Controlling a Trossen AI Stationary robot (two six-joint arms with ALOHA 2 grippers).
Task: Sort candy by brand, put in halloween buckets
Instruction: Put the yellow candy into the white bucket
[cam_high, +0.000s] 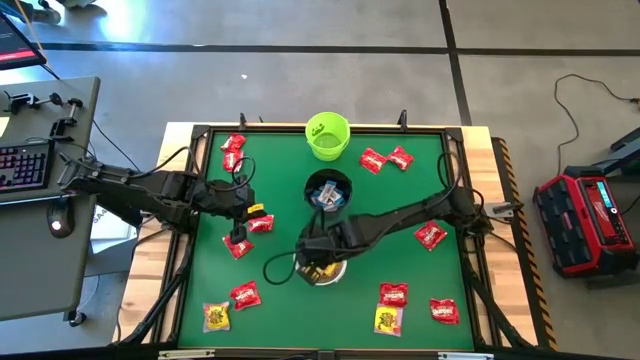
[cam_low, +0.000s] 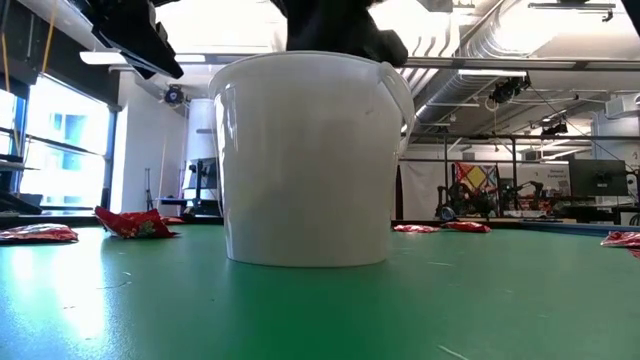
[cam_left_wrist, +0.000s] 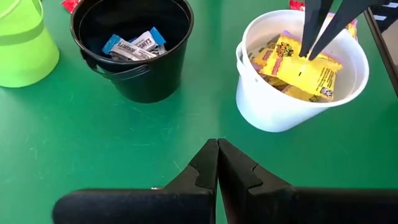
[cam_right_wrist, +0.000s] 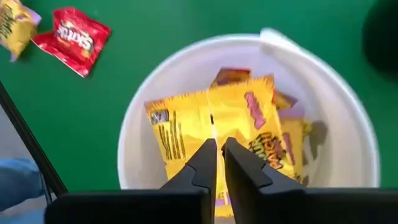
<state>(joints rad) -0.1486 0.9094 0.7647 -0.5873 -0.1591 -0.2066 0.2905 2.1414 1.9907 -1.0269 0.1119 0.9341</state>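
A: Starting at the left, what is the left gripper (cam_left_wrist: 217, 163) doing?

B: It waits over the green table (cam_high: 400, 215), fingers pressed together, holding nothing, just beside a red shiny wrapped packet (cam_high: 238, 246).

A: And further right?

B: The round black pail (cam_left_wrist: 132, 46) holds blue-and-white packets (cam_left_wrist: 133, 46); the lime green pail (cam_high: 327, 136) stands behind it. The right gripper (cam_right_wrist: 217, 158) hangs inside the white round pail (cam_left_wrist: 303, 71), nearly closed, directly above the top yellow flat packet (cam_right_wrist: 211, 127). I judge it is there for a drop; whether it grips that packet, I cannot tell.
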